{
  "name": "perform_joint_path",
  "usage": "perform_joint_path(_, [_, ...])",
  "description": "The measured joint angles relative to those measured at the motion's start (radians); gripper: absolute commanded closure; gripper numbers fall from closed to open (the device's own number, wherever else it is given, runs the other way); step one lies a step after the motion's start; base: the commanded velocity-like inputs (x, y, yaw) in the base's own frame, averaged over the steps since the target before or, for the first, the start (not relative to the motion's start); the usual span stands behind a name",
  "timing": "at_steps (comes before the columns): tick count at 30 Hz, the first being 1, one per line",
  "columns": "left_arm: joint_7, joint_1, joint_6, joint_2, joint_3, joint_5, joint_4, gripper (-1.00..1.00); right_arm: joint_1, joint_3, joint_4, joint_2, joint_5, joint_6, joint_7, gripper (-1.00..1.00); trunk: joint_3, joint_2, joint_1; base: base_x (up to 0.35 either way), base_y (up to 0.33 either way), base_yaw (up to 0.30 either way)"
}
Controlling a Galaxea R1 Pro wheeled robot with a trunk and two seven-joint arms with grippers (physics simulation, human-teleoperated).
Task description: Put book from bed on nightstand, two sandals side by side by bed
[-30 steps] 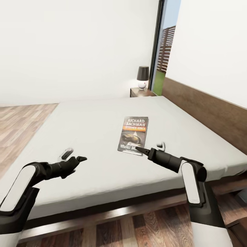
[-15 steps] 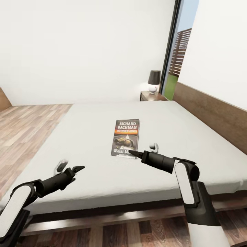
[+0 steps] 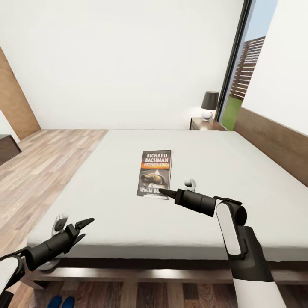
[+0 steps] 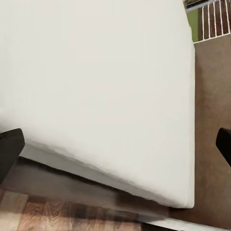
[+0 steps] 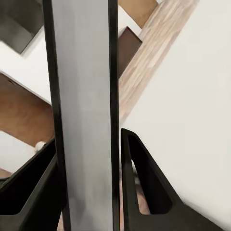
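Note:
The dark-covered book [image 3: 155,172] is held up over the bed [image 3: 111,201] in my right gripper, its white lettering facing up. My right gripper [image 3: 163,192] reaches in from the near side and is shut on the book's near edge. In the right wrist view the book's page edge [image 5: 84,96] runs between the two dark fingers [image 5: 139,178]. My left gripper [image 3: 84,227] hovers open over the bed's near edge with nothing in it. Its wrist view looks onto bare mattress [image 4: 96,86]. The two blue sandals [image 3: 60,302] lie side by side on the floor below it. The nightstand [image 3: 204,124] stands beyond the bed's far corner.
A dark-shaded lamp [image 3: 209,104] stands on the nightstand beside the tall glass window [image 3: 246,72]. The wooden headboard [image 3: 278,145] runs along the right. Wood-plank floor [image 3: 47,158] stretches to the left, with a low dark cabinet [image 3: 6,149] at the left edge.
The whole view has swung left, bringing the floor, cabinet and sandals into sight. My left arm has dropped toward the bed's near edge. The right gripper stays on the book.

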State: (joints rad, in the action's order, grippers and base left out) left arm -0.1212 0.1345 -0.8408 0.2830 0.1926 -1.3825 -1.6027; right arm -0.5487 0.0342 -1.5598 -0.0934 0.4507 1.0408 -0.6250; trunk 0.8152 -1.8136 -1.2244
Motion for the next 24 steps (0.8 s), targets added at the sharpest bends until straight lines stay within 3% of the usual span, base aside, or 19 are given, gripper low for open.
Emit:
perform_joint_path(3, [0.014, -0.032, 0.014, -0.004, 0.006, 0.062, 0.006, -1.00, 0.000, -0.002, 0.000, 0.000, -0.001, 0.000, 0.000, 1.00, -0.002, 0.000, 0.000, 0.000, 0.000, 0.258])
perform_joint_path(4, [0.014, -0.033, 0.015, -0.005, 0.006, 0.062, 0.006, -1.00, 0.000, -0.002, 0.000, 0.000, -0.001, 0.000, 0.000, 1.00, -0.003, 0.000, 0.000, 0.000, 0.000, 0.264])
perform_joint_path(5, [0.026, -0.080, 0.083, -0.010, 0.008, 0.149, 0.013, -1.00, 0.000, -0.007, 0.000, 0.001, -0.001, 0.000, 0.000, 1.00, -0.003, 0.000, 0.000, 0.000, 0.000, 0.264])
perform_joint_path(7, [0.030, -0.115, 0.136, -0.014, 0.007, 0.176, 0.014, -1.00, 0.000, -0.014, 0.000, 0.001, -0.002, 0.001, -0.001, 1.00, -0.004, 0.000, 0.000, 0.000, 0.000, 0.265])
perform_joint_path(8, [0.030, -0.115, 0.137, -0.014, 0.007, 0.175, 0.014, -1.00, 0.000, -0.014, 0.000, 0.001, -0.002, 0.001, -0.001, 1.00, -0.005, 0.000, 0.000, 0.000, 0.000, 0.267])
perform_joint_path(10, [0.034, -0.167, 0.235, -0.028, 0.005, 0.200, 0.015, -1.00, 0.002, -0.027, 0.000, 0.000, -0.002, 0.002, -0.003, 1.00, -0.006, 0.000, 0.000, 0.000, 0.000, 0.267])
perform_joint_path(14, [0.039, -0.226, 0.353, -0.047, 0.000, 0.217, 0.016, -1.00, 0.004, -0.040, 0.000, 0.001, -0.003, 0.001, -0.002, 1.00, -0.008, 0.000, 0.000, 0.000, 0.000, 0.269])
perform_joint_path(24, [0.036, -0.254, 0.409, -0.056, -0.003, 0.226, 0.021, -1.00, 0.005, -0.046, -0.001, 0.001, -0.004, 0.000, -0.002, 1.00, -0.013, 0.000, 0.000, 0.000, 0.006, 0.270])
